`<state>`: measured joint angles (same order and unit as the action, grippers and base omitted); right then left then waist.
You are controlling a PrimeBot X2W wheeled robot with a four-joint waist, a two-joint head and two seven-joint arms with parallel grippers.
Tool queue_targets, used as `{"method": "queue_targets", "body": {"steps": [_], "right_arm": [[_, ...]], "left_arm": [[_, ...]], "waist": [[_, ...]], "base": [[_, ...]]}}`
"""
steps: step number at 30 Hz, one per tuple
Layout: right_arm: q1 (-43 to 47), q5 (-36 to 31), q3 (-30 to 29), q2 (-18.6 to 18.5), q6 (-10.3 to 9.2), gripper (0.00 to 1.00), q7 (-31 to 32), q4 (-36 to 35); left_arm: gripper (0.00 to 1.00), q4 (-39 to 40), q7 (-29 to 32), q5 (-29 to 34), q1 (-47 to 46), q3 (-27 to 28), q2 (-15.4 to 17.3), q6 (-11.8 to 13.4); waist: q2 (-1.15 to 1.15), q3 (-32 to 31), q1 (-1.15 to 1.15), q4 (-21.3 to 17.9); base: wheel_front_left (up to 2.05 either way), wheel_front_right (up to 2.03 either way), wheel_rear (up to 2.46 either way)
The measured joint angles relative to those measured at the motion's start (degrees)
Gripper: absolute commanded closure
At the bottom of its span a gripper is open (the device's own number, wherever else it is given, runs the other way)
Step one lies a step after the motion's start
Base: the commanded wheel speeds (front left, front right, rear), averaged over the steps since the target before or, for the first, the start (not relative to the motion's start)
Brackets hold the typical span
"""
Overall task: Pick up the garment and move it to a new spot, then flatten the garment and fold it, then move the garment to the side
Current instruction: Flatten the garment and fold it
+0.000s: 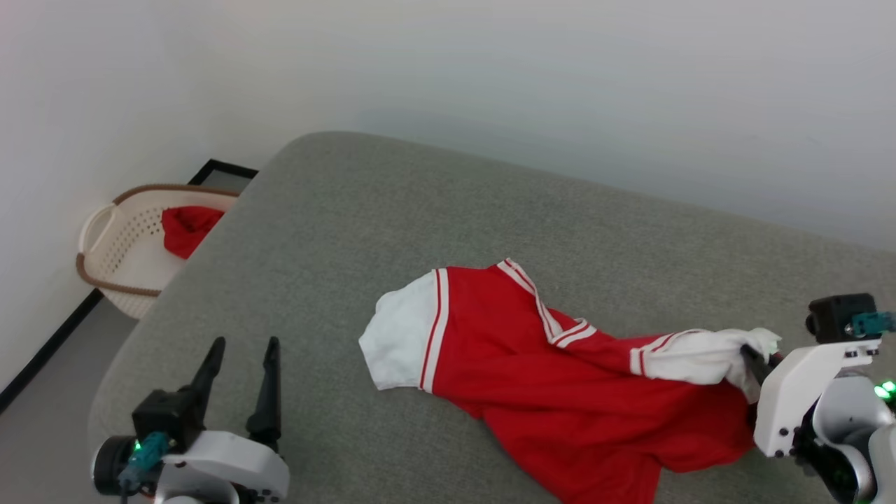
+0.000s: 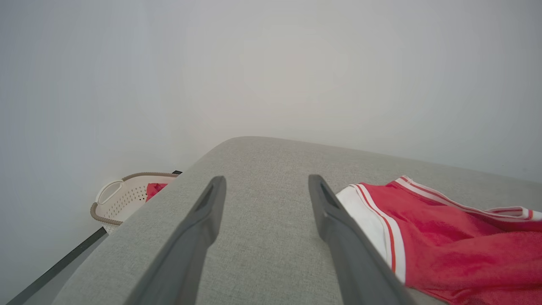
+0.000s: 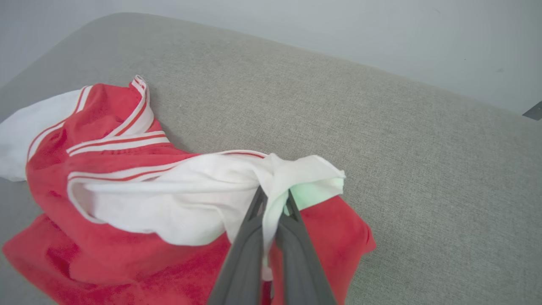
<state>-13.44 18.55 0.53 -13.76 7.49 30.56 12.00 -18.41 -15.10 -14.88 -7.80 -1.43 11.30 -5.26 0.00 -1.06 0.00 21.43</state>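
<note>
Grey fabric surface (image 1: 364, 210) against white walls (image 1: 490, 70).

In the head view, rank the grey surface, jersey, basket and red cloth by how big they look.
Largest to smallest:
grey surface
jersey
basket, farther off and partly hidden
red cloth
</note>
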Motion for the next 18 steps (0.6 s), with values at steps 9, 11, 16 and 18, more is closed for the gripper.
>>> {"method": "queue_targets", "body": {"steps": [9,11,16,18], "right_arm": [[-6.63,-1.16,-0.76,-1.55,0.00,0.42,-4.89,11.91],[-7.72,-1.00,-0.22,-1.63,0.00,0.00,-5.90,14.71],[-9.92,-0.20,2.24,-2.00,0.00,0.00,-7.37,18.11],[-10.28,0.64,3.20,-2.55,0.00,0.00,-7.91,18.19]], "left_arm": [[0.00,-0.38,0.00,1.55,-1.58,-0.46,-2.47,-1.30],[0.00,-0.42,0.00,1.85,-1.64,-0.35,-2.93,-1.37],[0.00,-0.53,0.00,2.14,-1.70,0.48,-3.28,-1.66],[0.00,-0.55,0.00,2.32,-1.65,0.96,-3.30,-1.79]], "waist": [[0.00,2.42,0.00,1.56],[0.00,3.02,0.00,1.77],[0.00,3.66,0.00,1.63],[0.00,3.52,0.00,1.28]], "base": [[0.00,0.00,0.00],[0.00,0.00,0.00],[0.00,0.00,0.00],[0.00,0.00,0.00]]}}
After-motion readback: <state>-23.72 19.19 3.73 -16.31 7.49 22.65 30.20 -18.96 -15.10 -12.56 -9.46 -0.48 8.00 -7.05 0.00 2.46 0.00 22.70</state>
